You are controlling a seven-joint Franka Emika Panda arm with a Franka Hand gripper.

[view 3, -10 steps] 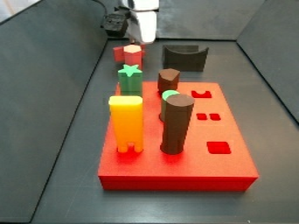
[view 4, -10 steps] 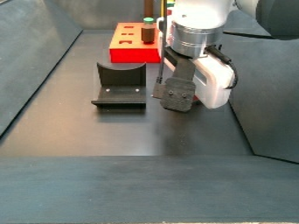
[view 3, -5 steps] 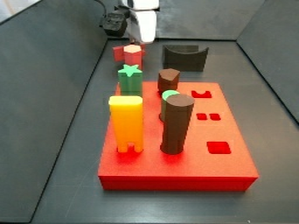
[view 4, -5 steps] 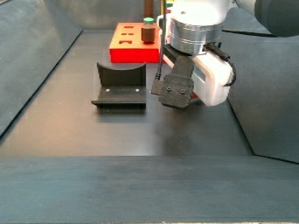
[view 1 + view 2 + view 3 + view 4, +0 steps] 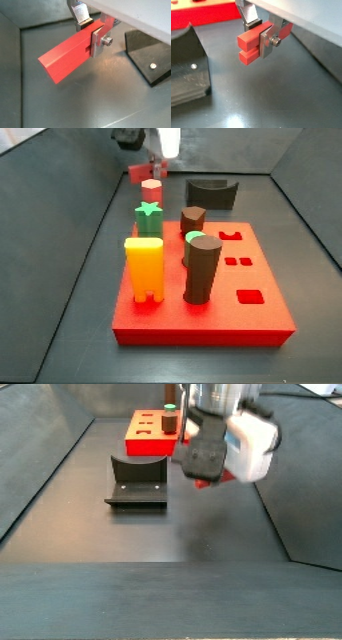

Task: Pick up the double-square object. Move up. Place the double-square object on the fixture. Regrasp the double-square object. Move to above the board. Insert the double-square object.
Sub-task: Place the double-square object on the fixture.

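Observation:
My gripper [image 5: 92, 31] is shut on the double-square object [image 5: 67, 57], a slim red bar held clear above the dark floor. Its split end with two square legs [image 5: 250, 47] sticks out past the silver fingers [image 5: 268, 37]. In a side view the gripper [image 5: 163, 158] hangs high at the back with the red piece [image 5: 144, 173] in it. The other side view has the gripper [image 5: 201, 472] with the red piece [image 5: 203, 481] beside the fixture [image 5: 138, 479]. The red board [image 5: 254, 308] lies in front; it also appears as the far board [image 5: 154, 436].
On the board stand a tall yellow block [image 5: 143, 268], a green star peg [image 5: 148, 216] and a dark brown cylinder and a dark brown pentagon block. The fixture [image 5: 211, 194] sits behind the board; both wrist views show the fixture [image 5: 150, 60] [image 5: 188, 70]. Grey walls enclose the floor.
The gripper has risen straight up with the double-square object, lifting it off the floor. Everything on the board and the fixture stayed put.

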